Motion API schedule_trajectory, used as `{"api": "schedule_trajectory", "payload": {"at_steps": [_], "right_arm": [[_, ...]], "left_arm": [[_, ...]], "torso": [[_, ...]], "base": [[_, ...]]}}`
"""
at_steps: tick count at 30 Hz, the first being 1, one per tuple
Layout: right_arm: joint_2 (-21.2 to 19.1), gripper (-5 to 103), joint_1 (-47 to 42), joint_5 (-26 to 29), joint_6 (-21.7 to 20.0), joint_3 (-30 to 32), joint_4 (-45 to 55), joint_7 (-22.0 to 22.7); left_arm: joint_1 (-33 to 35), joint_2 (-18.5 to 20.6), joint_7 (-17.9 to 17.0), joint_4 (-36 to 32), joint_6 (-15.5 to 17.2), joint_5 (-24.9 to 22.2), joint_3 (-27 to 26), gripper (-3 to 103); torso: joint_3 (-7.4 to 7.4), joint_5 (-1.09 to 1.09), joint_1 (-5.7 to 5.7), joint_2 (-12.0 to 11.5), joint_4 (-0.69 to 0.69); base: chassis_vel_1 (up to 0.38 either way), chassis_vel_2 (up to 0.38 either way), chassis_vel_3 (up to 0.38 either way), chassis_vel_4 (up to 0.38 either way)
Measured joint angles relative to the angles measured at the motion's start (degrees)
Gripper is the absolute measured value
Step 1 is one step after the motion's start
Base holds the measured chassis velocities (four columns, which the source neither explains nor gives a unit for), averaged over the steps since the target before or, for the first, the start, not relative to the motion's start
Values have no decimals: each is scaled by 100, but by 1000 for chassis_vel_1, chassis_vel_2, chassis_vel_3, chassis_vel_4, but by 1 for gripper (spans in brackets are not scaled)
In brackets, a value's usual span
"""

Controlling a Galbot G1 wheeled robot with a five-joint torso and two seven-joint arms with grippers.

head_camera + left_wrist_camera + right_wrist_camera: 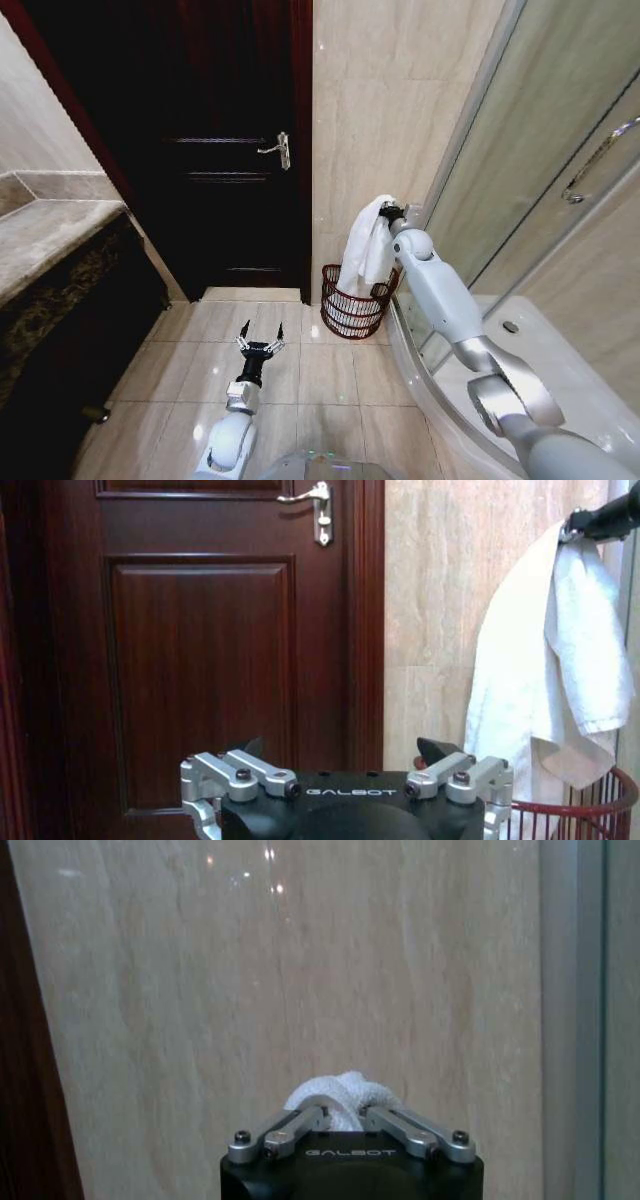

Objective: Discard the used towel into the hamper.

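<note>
Head view: white towel [367, 245] draped above reddish-brown slatted hamper [355, 310].

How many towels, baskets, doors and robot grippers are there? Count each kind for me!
Towel: 1, held up by the right gripper over the hamper
Hamper: 1
Doors: 2
Grippers: 2, right gripper and left gripper
Total: 6

Right gripper [388, 213] raised and clamped, left gripper [260, 333] low, fingers spread
</note>
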Motion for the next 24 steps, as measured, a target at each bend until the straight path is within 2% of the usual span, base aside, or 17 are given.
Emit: {"api": "schedule_trajectory", "payload": {"at_steps": [24], "right_arm": [[174,6,-87,-38,5,16,26,28]], "left_arm": [[-55,31,10,32,-1,-2,-9,100]], "torso": [[-325,-1,-238,-564,0]], "base": [[0,0,0,0]]}}
